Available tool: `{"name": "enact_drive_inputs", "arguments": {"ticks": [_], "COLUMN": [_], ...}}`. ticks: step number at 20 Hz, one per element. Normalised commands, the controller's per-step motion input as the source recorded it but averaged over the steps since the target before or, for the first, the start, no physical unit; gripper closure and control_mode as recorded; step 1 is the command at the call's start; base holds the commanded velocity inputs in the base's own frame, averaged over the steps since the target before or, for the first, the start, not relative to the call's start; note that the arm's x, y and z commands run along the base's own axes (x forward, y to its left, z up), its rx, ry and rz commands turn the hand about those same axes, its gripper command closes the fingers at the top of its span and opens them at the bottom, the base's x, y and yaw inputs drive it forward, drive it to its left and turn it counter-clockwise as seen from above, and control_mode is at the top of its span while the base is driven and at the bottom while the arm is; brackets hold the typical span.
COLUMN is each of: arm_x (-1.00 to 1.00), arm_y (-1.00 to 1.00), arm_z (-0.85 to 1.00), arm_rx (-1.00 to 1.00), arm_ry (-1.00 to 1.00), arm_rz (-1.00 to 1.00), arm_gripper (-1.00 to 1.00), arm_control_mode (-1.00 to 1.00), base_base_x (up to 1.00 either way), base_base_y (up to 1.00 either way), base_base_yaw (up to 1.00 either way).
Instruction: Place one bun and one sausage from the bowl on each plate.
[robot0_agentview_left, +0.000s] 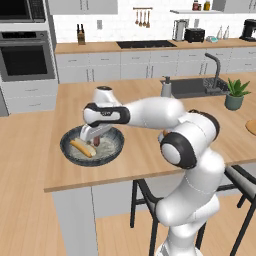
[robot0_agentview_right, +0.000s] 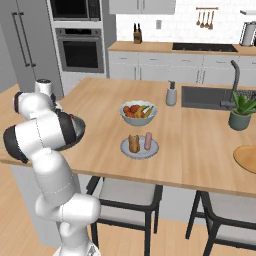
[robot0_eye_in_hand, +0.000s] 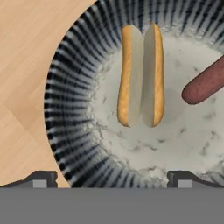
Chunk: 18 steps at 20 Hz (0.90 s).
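Note:
The dark bowl (robot0_agentview_left: 114, 146) sits near the left end of the island. A golden split bun (robot0_eye_in_hand: 141, 74) lies inside it, and a dark reddish sausage (robot0_eye_in_hand: 203, 83) lies to the bun's right in the hand view. My gripper (robot0_eye_in_hand: 112, 179) hangs open low over the bowl (robot0_eye_in_hand: 74, 87), its tips spread wide and the bun ahead between them, not touched. In the left base view the gripper (robot0_agentview_left: 94, 141) is just right of the bun (robot0_agentview_left: 82, 148). The grey-blue plate (robot0_agentview_right: 141, 154) carries a bun (robot0_agentview_right: 133, 143) and a pink sausage (robot0_agentview_right: 148, 140). The tan plate (robot0_agentview_right: 247, 159) lies at the far right.
A white fruit bowl (robot0_agentview_right: 138, 112) stands behind the grey-blue plate. Farther back are a soap dispenser (robot0_agentview_right: 171, 93), the sink (robot0_agentview_right: 205, 97) and a potted plant (robot0_agentview_right: 241, 112). Stools stand under the island's near edge.

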Motion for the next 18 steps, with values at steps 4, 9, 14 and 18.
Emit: {"name": "enact_drive_inputs", "arguments": {"ticks": [4, 9, 14, 18], "arm_x": [0.13, 0.13, 0.13, 0.06], "arm_y": [0.08, 0.00, 0.00, 0.00], "arm_z": [-0.12, -0.17, -0.22, -0.07], "arm_rx": [0.00, 0.00, 0.00, 0.00], "arm_ry": [0.00, 0.00, 0.00, 0.00], "arm_rz": [-0.01, -0.04, -0.04, -0.01], "arm_gripper": [-1.00, -1.00, -1.00, -1.00], "arm_control_mode": [-1.00, -1.00, -1.00, -1.00], "base_base_x": [0.00, 0.00, 0.00, 0.00], "base_base_y": [0.00, 0.00, 0.00, 0.00], "base_base_yaw": [0.00, 0.00, 0.00, 0.00]}}
